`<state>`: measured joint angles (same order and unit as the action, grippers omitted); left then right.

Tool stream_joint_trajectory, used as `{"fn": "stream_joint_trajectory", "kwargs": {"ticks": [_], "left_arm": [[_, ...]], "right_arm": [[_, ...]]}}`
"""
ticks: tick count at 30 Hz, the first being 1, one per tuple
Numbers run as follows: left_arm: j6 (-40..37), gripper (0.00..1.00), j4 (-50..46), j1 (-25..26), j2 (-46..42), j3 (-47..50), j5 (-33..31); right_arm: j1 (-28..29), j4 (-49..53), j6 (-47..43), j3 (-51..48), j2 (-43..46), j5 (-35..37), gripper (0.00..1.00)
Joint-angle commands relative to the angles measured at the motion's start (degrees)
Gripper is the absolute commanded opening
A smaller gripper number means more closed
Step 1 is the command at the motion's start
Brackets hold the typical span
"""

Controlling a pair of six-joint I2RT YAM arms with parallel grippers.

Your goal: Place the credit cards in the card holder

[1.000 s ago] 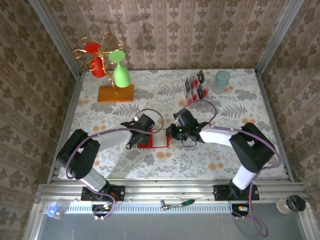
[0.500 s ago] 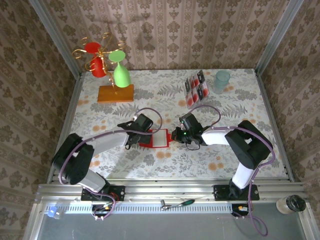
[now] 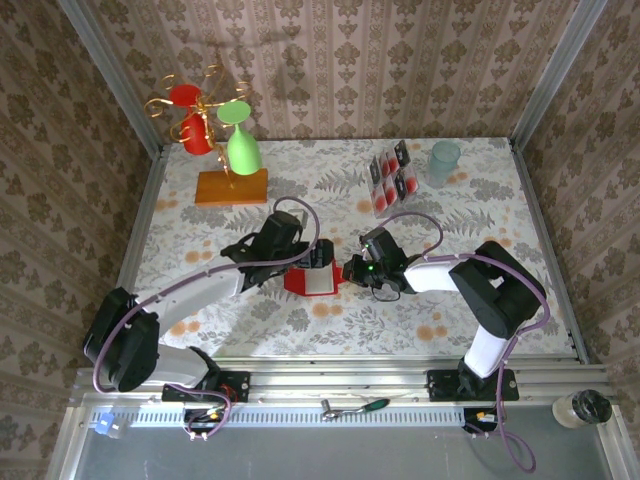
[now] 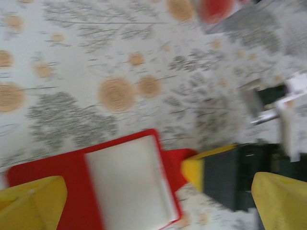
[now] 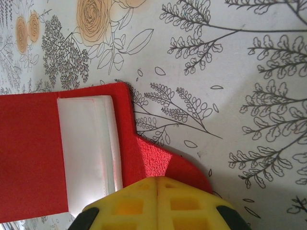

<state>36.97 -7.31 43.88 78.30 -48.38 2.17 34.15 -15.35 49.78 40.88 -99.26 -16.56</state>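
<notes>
The card holder (image 3: pixel 312 281) lies open mid-table, bright red with a whitish inner pocket (image 5: pixel 86 148). My right gripper (image 3: pixel 347 271) is shut on the red tab at its right edge; in the right wrist view the yellow fingertips (image 5: pixel 158 199) meet over that tab (image 5: pixel 160 160). My left gripper (image 3: pixel 303 262) hovers over the holder's back edge, open, with its yellow fingers (image 4: pixel 31 201) wide on either side of the holder (image 4: pixel 72 182). The credit cards (image 3: pixel 393 178) stand in a clear rack at the back right.
A teal cup (image 3: pixel 444 160) stands right of the rack. At the back left, an orange block (image 3: pixel 232 186) carries a gold stand with red and green cups. The right gripper's black and yellow tip (image 4: pixel 225 175) shows in the blurred left wrist view.
The left arm has lifted and swung farther over the table, bringing its open gripper above the card holder. The right gripper stays shut on the tab.
</notes>
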Motion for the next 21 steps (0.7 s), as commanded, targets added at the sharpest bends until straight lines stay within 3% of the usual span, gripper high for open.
{"fn": "stream_joint_trajectory", "kwargs": {"ticks": [1,6,14,21], "left_arm": [[8.54,1.0,9.26,0.72,2.29,3.95,6.63],[9.2,1.0,11.72,0.73,2.13,10.48,4.02],[0.77,1.0,6.99,0.16,0.91,13.56,-3.14],[-1.55,1.0,9.4,0.06,3.31,15.36,-3.93]], "right_arm": [[0.04,0.22,1.04,-1.55,-0.51,-0.06,0.08],[0.04,-0.34,1.46,-2.51,-0.24,0.12,0.07],[0.05,-0.61,2.09,-3.88,0.97,0.3,0.06],[0.29,0.02,2.75,-4.23,3.23,0.38,0.06]]}}
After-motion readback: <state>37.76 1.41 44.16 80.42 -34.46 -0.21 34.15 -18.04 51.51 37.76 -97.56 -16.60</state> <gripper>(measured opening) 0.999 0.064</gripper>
